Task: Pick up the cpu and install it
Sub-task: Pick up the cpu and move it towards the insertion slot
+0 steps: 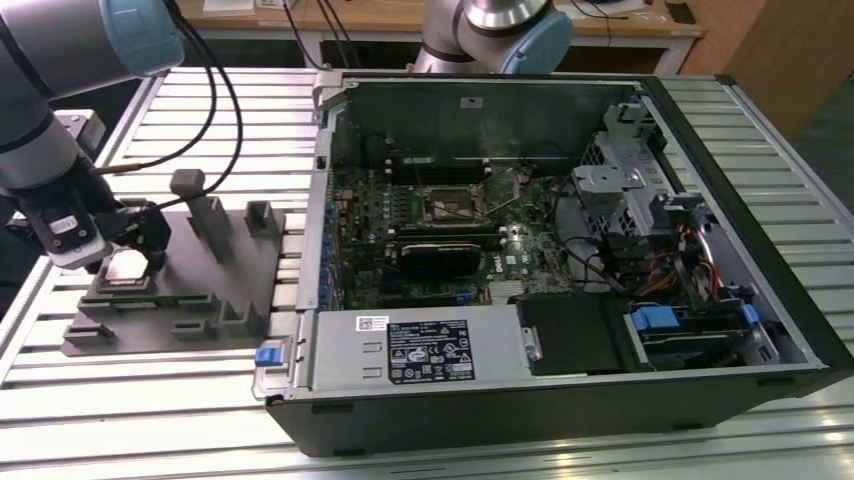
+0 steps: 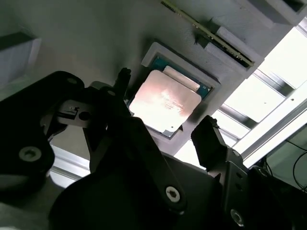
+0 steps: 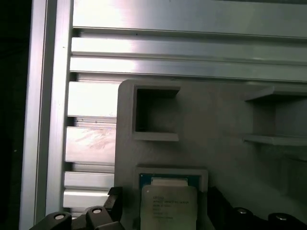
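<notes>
At the exterior view's left, the robot arm (image 1: pixel 40 150) reaches down over a grey tray (image 1: pixel 147 302) that lies on the table of metal slats (image 1: pixel 107 420). The gripper (image 1: pixel 131 250) hangs low over the tray's near-left part. The cpu (image 1: pixel 127 268) lies there flat in a shallow square pocket, with its silvery top facing up.

In the second wrist view the gripper (image 2: pixel 163 104) is spread. One dark finger (image 2: pixel 122 81) is at one edge of the cpu (image 2: pixel 168 98) and the other finger is at the opposite edge, so the chip sits between them in its pocket. The fingers do not touch it yet. In the first wrist view the cpu (image 3: pixel 168 203) rests in the tray (image 3: pixel 216 124), and the slats (image 3: pixel 91 100) run beside it.

More to the right on the tray, grey posts (image 1: pixel 207 215) stand upright. Just beside the tray lies an open computer case (image 1: pixel 534 415). Inside it is the green board (image 1: pixel 374 230) with a square socket (image 1: pixel 447 208) near its middle, well apart from the cpu. Wires and blue clips (image 1: pixel 654 320) fill the case's right end.
</notes>
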Available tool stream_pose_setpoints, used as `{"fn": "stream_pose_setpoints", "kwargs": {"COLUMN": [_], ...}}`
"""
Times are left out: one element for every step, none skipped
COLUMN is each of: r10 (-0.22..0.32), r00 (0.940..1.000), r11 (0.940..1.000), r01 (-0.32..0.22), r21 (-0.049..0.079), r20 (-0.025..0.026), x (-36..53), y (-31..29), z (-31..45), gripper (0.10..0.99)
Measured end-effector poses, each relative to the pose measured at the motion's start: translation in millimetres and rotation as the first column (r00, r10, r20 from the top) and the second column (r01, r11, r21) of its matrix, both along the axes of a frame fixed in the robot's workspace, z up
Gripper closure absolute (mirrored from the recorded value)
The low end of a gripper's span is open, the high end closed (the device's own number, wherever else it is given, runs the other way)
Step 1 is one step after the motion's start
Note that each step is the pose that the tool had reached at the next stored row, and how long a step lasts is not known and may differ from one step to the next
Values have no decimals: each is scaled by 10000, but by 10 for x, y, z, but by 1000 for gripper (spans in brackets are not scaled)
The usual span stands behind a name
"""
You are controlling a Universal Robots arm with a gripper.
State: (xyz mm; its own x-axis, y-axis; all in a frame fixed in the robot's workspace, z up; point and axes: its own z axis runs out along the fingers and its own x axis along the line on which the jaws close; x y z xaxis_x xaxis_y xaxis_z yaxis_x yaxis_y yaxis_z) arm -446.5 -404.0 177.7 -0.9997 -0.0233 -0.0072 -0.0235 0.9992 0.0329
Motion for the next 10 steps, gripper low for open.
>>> {"fn": "stream_pose_setpoints", "kwargs": {"r10": [-1,-13,-33,-61,-112,-176,-240,-298,-328,-336], "r00": [10000,10000,10000,10000,9999,9998,9997,9996,9995,9994], "r11": [10000,10000,10000,10000,9999,9998,9997,9996,9995,9994], "r01": [1,13,33,61,112,176,240,298,328,336], "r21": [1,0,-1,0,-1,-1,-1,0,0,2], "r20": [1,0,-2,-1,-1,-2,-2,0,0,-4], "x": [0,0,-1,0,-1,-1,0,3,6,6], "y": [-8,-22,-40,-56,-67,-69,-69,-69,-69,-70], "z": [-1,0,1,1,1,1,1,0,1,6], "gripper": [294,294,294,294,294,294,294,294,294,294]}}
